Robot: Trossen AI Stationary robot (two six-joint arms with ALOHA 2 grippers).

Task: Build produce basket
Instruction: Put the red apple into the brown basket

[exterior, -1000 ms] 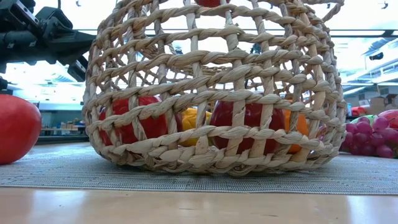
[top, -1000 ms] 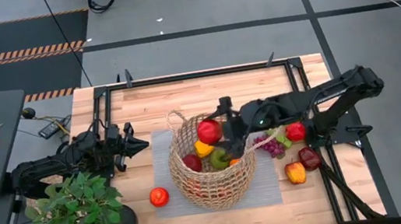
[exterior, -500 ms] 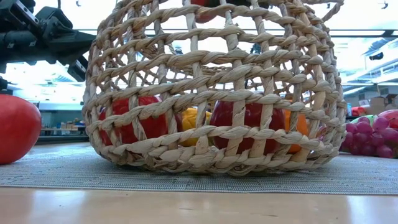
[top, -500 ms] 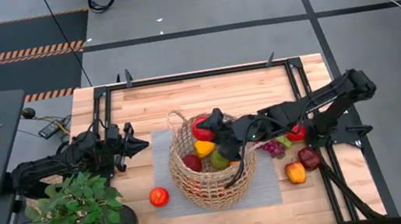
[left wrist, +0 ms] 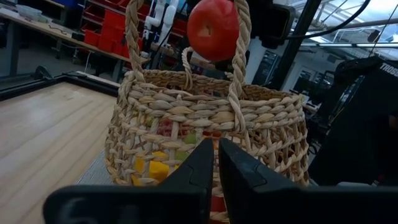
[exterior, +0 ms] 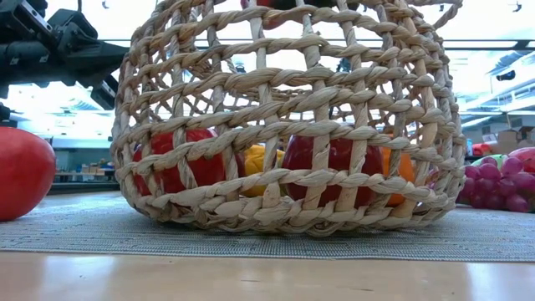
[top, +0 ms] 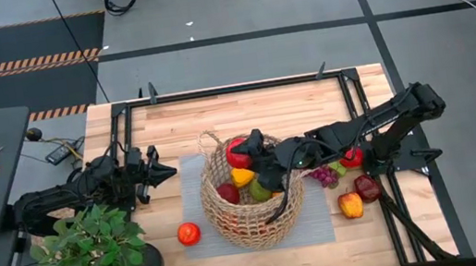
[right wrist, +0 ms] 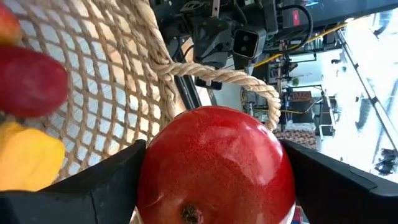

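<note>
The tan wicker basket (top: 252, 196) stands on a grey mat (top: 321, 224) and holds a dark red fruit, a yellow pepper (top: 241, 176) and a green one. My right gripper (top: 243, 152) is shut on a red apple (top: 238, 152) over the basket's far left rim, beside a loop handle (right wrist: 217, 78). My left gripper (top: 167, 171) is shut and empty, left of the basket, pointing at it; it also shows in its own wrist view (left wrist: 216, 168). A red apple (top: 189, 234) lies on the table, left of the basket. My right gripper pinches the red apple by two opposite sides (right wrist: 273, 165) between its two fingers (right wrist: 93, 186). The fingers come from the table's right, about level. The apple is lifted clear, above the fruit in the basket, its stem dimple (right wrist: 188, 214) turned toward the wrist.
Right of the basket lie purple grapes (top: 323, 175), a red apple (top: 351, 156), a dark red fruit (top: 368, 187) and a yellow-and-red apple (top: 351, 205). A potted green plant (top: 87, 257) stands at the near left corner. Black frame rails (top: 213, 91) run along the table's edges.
My right gripper has carried the red apple a little toward the table's left edge and slightly down, staying near the basket's far rim by the loop handle. It has stayed shut on the apple.
</note>
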